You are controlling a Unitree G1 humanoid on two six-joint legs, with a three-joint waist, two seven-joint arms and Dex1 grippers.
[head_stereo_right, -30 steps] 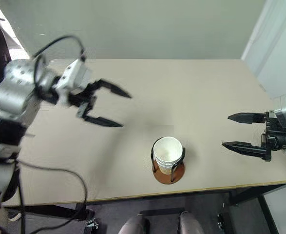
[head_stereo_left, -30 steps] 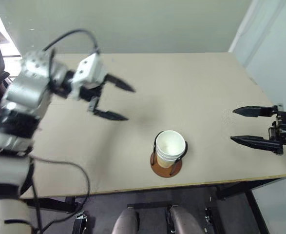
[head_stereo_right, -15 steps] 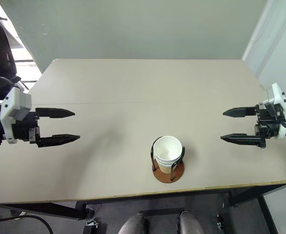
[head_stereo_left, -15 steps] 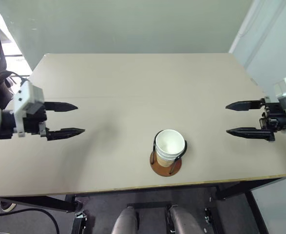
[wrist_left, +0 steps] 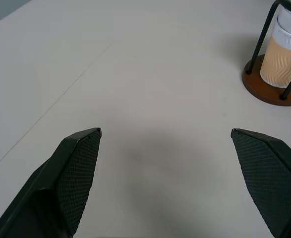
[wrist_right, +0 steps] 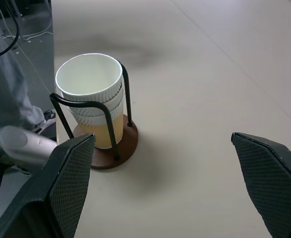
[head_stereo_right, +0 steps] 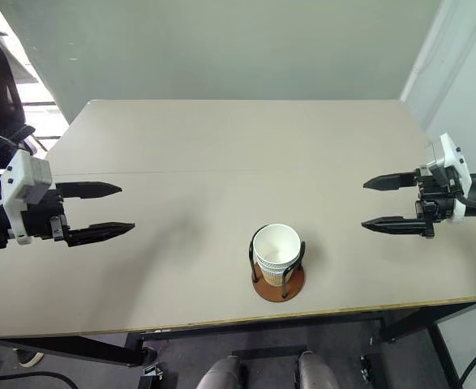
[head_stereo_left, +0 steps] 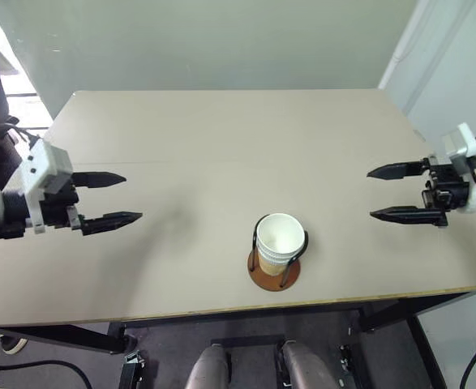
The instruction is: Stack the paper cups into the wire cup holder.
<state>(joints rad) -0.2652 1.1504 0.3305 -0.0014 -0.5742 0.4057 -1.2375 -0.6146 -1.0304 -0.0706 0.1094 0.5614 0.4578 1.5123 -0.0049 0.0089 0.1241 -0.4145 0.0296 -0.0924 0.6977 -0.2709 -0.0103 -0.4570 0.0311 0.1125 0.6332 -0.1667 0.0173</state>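
Left end effector (head_stereo_left: 114,198) swung out from over the middle-left of the worktop (head_stereo_left: 238,138) to its left edge and dropped lower. It also rolled: its fingers went from angled down toward the centre to about level, pointing right. Right end effector (head_stereo_left: 383,193) moved in slightly from the right edge, a bit farther over the worktop.

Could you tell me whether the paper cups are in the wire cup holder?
In: the paper cups sit nested upright between the wire cup holder loops.
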